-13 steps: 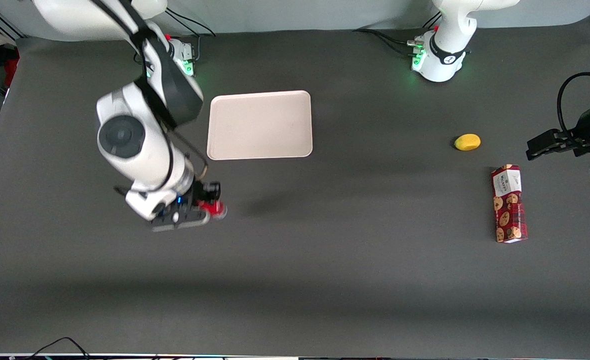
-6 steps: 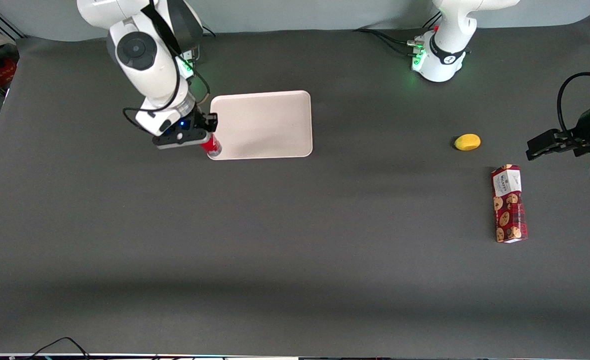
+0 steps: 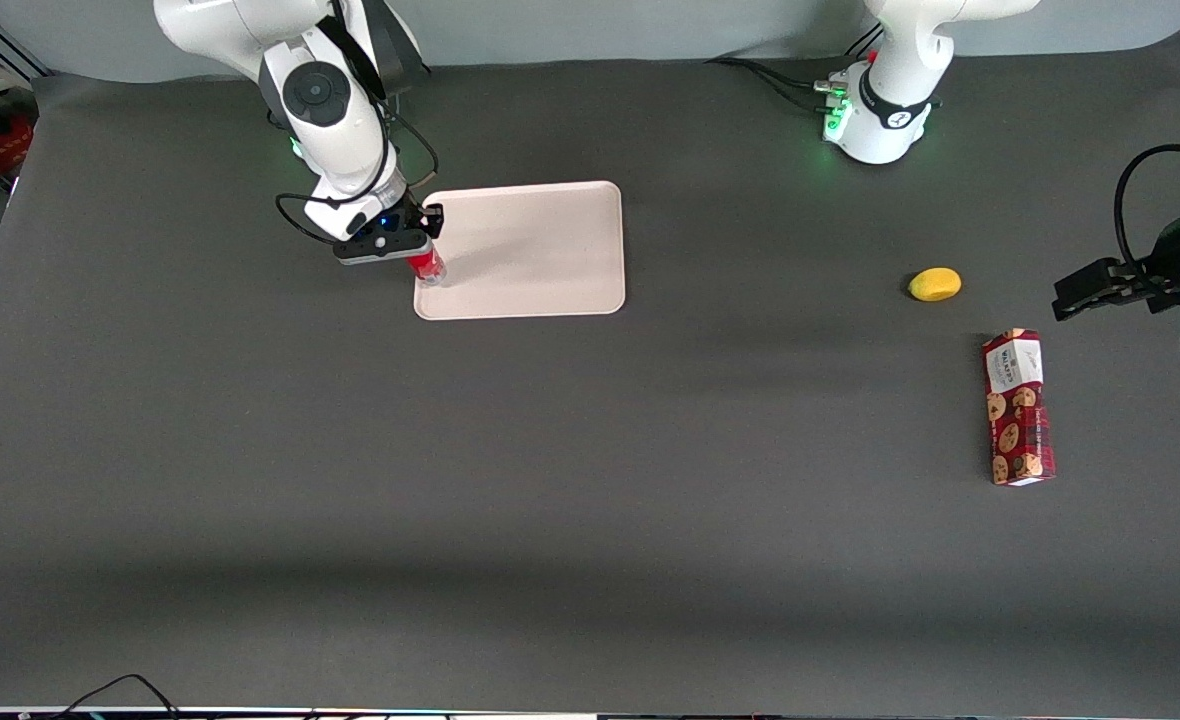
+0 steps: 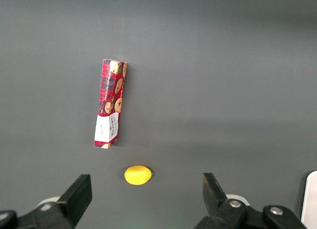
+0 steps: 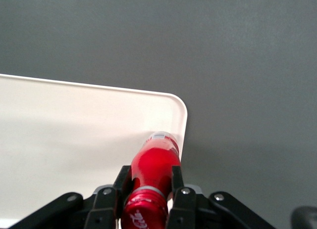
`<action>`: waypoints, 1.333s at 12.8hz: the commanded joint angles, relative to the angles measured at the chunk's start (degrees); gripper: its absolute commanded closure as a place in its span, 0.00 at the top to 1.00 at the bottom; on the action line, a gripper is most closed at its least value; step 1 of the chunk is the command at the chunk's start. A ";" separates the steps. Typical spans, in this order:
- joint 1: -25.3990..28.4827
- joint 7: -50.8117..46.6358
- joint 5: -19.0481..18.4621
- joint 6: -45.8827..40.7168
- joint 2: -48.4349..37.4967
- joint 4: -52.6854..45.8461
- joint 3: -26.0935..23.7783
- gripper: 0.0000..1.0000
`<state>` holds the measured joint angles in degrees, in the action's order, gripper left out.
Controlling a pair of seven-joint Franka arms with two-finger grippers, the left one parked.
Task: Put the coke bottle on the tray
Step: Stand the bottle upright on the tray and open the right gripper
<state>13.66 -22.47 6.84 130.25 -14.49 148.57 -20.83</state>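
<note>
The small red coke bottle (image 3: pixel 429 266) (image 5: pixel 154 165) is clamped between the fingers of my right gripper (image 3: pixel 420 252) (image 5: pixel 150 179), which is shut on its upper body. The bottle hangs upright with its clear base over the corner of the pale pink-beige tray (image 3: pixel 540 245) (image 5: pixel 59 135), just inside the rim at the tray's end toward the working arm and its edge nearer the front camera. I cannot tell whether the base touches the tray floor.
A yellow lemon-like fruit (image 3: pixel 935 284) (image 4: pixel 137 174) and a long red cookie box (image 3: pixel 1018 407) (image 4: pixel 110 103) lie toward the parked arm's end of the table. The working arm's body (image 3: pixel 335 110) stands above the bare table beside the tray.
My gripper carried the bottle from the table nearer the front camera up to the tray, then shifted over its corner.
</note>
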 commanded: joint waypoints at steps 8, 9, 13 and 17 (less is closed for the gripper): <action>0.05 -0.82 8.37 5.19 -0.54 2.69 -3.69 0.00; -0.04 -0.82 8.28 5.19 -0.19 2.78 -3.69 0.00; -0.22 -0.82 8.28 5.19 0.95 2.69 -3.69 0.39; -0.31 -0.91 8.28 5.10 0.78 2.34 -3.69 1.00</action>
<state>13.65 -22.54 13.77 134.87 -13.74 151.45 -24.32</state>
